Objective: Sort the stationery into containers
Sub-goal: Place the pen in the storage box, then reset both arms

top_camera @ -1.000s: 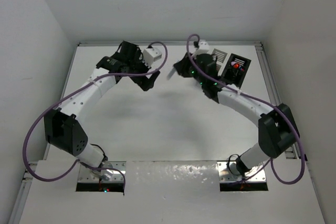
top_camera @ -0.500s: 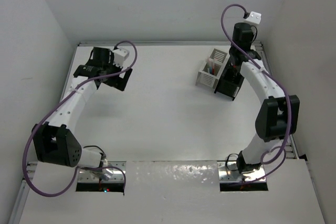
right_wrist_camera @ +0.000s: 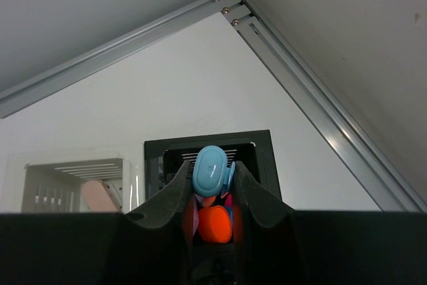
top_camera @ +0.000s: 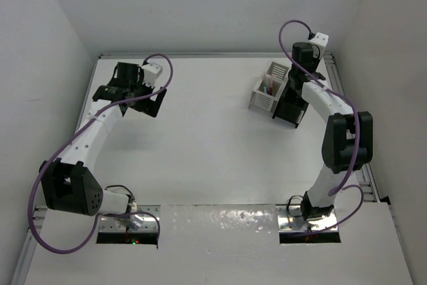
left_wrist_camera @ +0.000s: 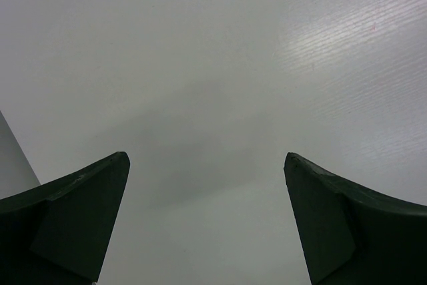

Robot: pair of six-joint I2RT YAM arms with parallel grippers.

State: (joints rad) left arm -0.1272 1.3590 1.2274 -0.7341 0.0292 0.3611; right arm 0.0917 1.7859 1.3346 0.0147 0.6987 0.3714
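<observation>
Hovering above the tall black slatted plastic organiser [right_wrist_camera: 263, 155], the right gripper [right_wrist_camera: 211, 179] pinches a stubby light-blue highlighter [right_wrist_camera: 209, 168]; released off-centre, it could strike the rim and tumble out. Meanwhile the left gripper [left_wrist_camera: 207, 165] gapes empty.

Two arms are in view, the left arm [top_camera: 100, 128] and the right arm [top_camera: 319, 100]. There are two grippers: one left gripper [left_wrist_camera: 207, 165] and one right gripper [right_wrist_camera: 212, 173]. Two containers stand there, one white organiser [top_camera: 262, 100] and one black organiser [right_wrist_camera: 260, 165]. Countable stationery comes to three: one light blue piece [right_wrist_camera: 209, 169], one orange piece [right_wrist_camera: 215, 225] and one pink block [right_wrist_camera: 100, 195]. The pens in the white organiser are too small to count.
</observation>
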